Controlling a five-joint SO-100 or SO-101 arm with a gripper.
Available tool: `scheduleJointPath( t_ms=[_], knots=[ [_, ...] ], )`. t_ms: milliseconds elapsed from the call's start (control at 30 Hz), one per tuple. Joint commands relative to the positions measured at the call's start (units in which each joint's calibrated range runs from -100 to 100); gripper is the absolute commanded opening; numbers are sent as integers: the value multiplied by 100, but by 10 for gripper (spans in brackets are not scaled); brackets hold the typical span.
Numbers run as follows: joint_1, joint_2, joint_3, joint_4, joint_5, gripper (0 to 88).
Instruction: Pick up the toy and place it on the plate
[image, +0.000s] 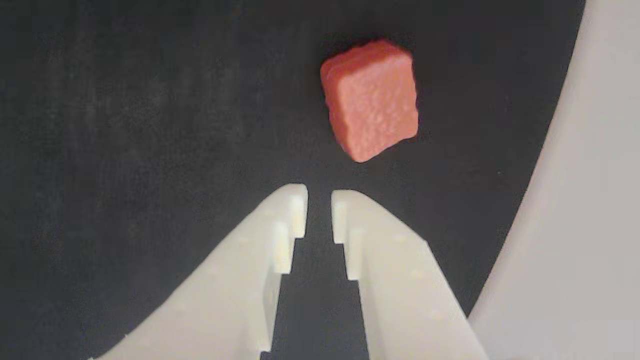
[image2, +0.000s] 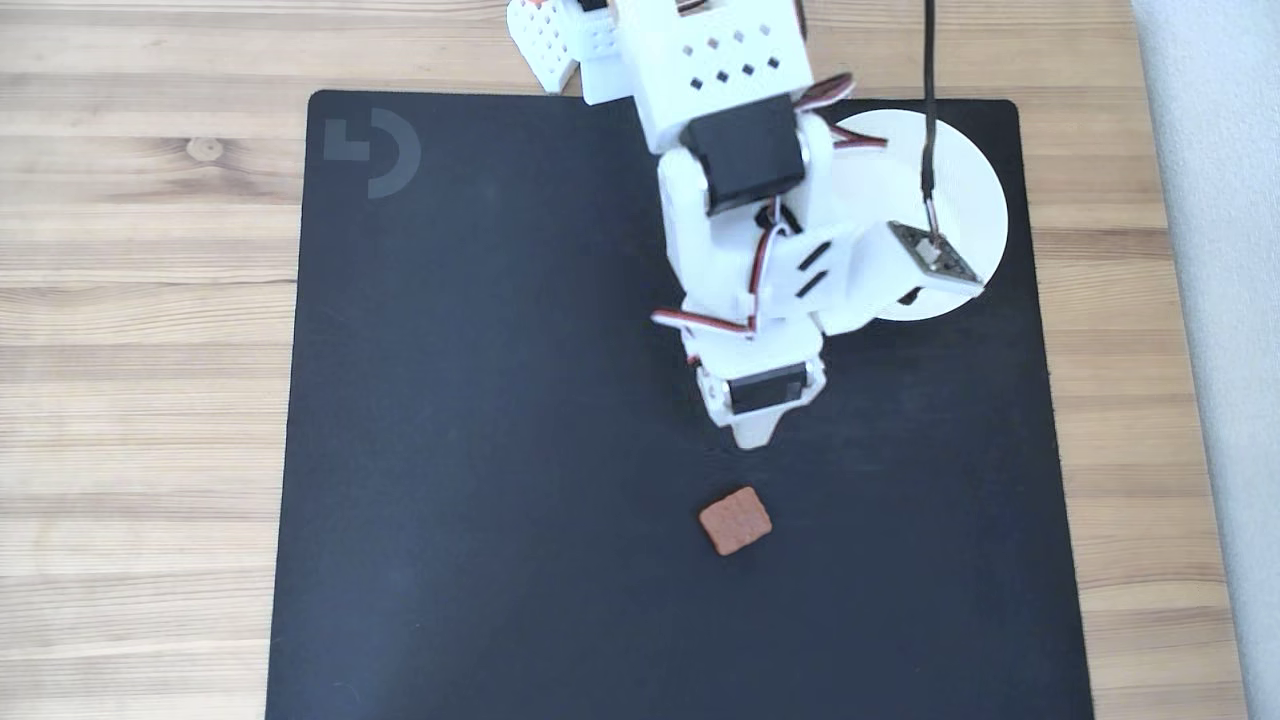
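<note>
Gripper (image: 320, 192): hovering, jaws nearly closed, holding nothing. Toy (image: 372, 100): lying flat on the black mat (image2: 480, 400) just ahead; looking light, stiff, grainy — likely best pinched across its side edges. Plate (image2: 960, 170): sitting farther off.

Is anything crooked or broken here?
Nothing looks broken or spilled. The toy lies flat on the black mat, turned a little askew to the mat's edges. The plate is empty, and the gripper holds nothing.
</note>
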Motion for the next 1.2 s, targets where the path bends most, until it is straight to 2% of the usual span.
scheduleJointPath(
  t_ms=[0, 167, 500, 867, 967, 1167],
  knots=[
    [1, 346, -1008, 416, 15, 24],
    [1, 1005, -2180, 814, 20, 24],
    [68, 2288, -4829, 2339, 25, 23],
    [201, 3431, -5983, 2610, 30, 23],
    [201, 3656, -6344, 2618, 239, 23],
    [210, 3964, -6596, 2669, 239, 24]
  ],
)
